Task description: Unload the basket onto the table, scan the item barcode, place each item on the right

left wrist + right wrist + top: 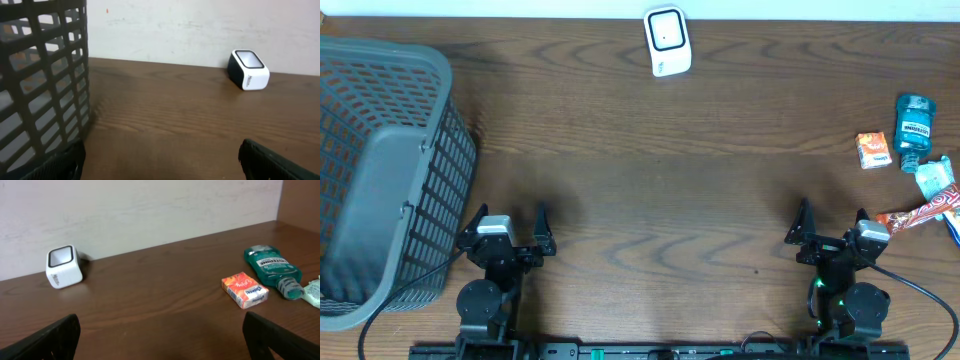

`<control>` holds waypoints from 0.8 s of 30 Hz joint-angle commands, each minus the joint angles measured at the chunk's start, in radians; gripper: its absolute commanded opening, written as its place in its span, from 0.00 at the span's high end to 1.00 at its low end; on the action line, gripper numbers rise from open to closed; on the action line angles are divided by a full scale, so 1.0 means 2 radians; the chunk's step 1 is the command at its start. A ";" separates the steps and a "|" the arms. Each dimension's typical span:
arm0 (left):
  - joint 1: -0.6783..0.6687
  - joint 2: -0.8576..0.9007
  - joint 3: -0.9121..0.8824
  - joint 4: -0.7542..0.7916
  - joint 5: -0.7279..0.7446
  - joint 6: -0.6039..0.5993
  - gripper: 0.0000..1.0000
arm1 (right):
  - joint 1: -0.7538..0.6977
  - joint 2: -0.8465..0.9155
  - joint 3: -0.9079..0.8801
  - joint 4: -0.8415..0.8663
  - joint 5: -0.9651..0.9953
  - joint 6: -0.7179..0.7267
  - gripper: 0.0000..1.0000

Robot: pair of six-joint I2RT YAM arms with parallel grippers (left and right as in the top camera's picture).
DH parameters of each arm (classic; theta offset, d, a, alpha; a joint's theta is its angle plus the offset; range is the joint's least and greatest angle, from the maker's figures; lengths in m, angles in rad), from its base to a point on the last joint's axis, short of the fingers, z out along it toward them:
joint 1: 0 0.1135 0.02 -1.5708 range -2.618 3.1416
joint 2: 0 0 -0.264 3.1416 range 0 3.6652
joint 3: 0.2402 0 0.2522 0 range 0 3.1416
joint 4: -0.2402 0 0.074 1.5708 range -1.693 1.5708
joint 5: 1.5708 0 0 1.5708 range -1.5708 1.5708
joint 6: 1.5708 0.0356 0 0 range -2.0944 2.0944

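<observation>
Near edge: both arms sit folded back over their bases, wrists level, pointing toward the far side. Left gripper (511, 216): jaws spread wide, nothing between them. In its wrist view the two dark fingers (55, 167) show, at the bottom corners. Right gripper (832, 212): also spread wide, holding nothing.

Surface: dark brown wood-grain table (660, 190). A grey lattice basket (455, 190) stands at the left, just beside the left gripper.

Goods: a loose cluster on the right side of the table, to the right of the right gripper and beyond it.
- Red-and-white wrapper (920, 213), nearest, lying flat just beside the right wrist.
- Pale teal packet (932, 178), a little farther, near the bottle's cap.
- Teal bottle (913, 125), lying on its side, label up, cap toward the near edge.
- Small orange box (873, 150), lying flat just left of the bottle, not touching it.

A barcode cannot be made out on any of them.

Far edge, centre: a white scanner (667, 42) with a dark-rimmed window facing up, well apart from the goods and both grippers. Behind it is a pale, scuffed wall (200, 25).
</observation>
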State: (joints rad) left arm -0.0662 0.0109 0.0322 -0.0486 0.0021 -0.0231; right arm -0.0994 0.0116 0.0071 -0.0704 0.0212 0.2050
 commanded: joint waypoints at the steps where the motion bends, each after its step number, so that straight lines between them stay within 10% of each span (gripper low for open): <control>1: 0.002 -0.005 -0.014 -0.013 0.006 0.021 0.02 | -0.002 -0.003 -0.001 -0.002 -0.002 0.006 0.01; 24: 0.002 -0.005 -0.014 -0.010 0.020 0.036 0.02 | -0.002 -0.003 -0.001 -0.002 -0.002 0.005 0.01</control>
State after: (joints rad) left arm -0.0662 0.0109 0.0322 -0.0513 0.0467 0.0315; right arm -0.0994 0.0116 0.0071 -0.0704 0.0212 0.2050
